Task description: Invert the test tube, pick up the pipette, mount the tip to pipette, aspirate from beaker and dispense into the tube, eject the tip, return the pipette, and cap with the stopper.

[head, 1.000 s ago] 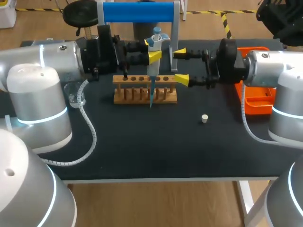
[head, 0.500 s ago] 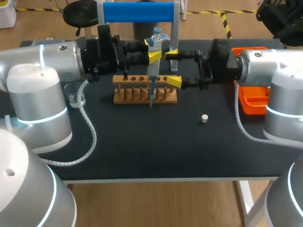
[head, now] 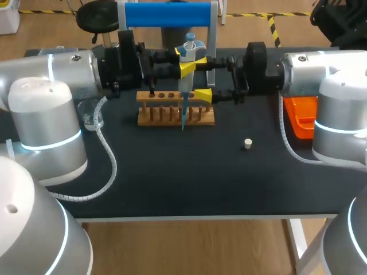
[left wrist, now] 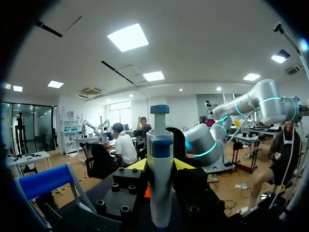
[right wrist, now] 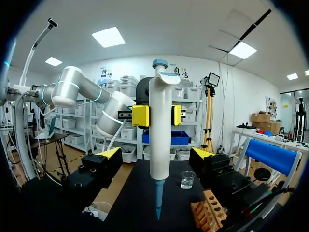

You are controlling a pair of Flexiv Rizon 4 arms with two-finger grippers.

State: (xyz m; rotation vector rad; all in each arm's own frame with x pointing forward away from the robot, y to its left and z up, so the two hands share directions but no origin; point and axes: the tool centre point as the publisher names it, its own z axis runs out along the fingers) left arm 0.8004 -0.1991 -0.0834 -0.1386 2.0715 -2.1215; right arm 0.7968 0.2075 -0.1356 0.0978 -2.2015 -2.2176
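Note:
My left gripper (head: 187,66) (left wrist: 160,165) is shut on the white pipette (head: 185,86) (left wrist: 159,183), holding it upright over the wooden tube rack (head: 175,110) (right wrist: 210,210). The pipette's blue tip (head: 183,119) (right wrist: 158,199) hangs in front of the rack. My right gripper (head: 203,77) (right wrist: 154,154) is open, with one finger behind and one in front, just right of the pipette (right wrist: 159,130) and not touching it. The white stopper (head: 248,143) lies on the mat to the right. The beaker (head: 92,117) (right wrist: 187,180) stands at the left. I cannot make out the test tube.
An orange tray (head: 299,121) sits at the table's right side, partly under my right arm. A blue-topped stand (head: 167,14) rises behind the rack. The dark mat (head: 183,172) spreads in front of the rack.
My right arm has slid left along the table, bringing its open fingers up to the pipette. The left arm and the pipette have kept still.

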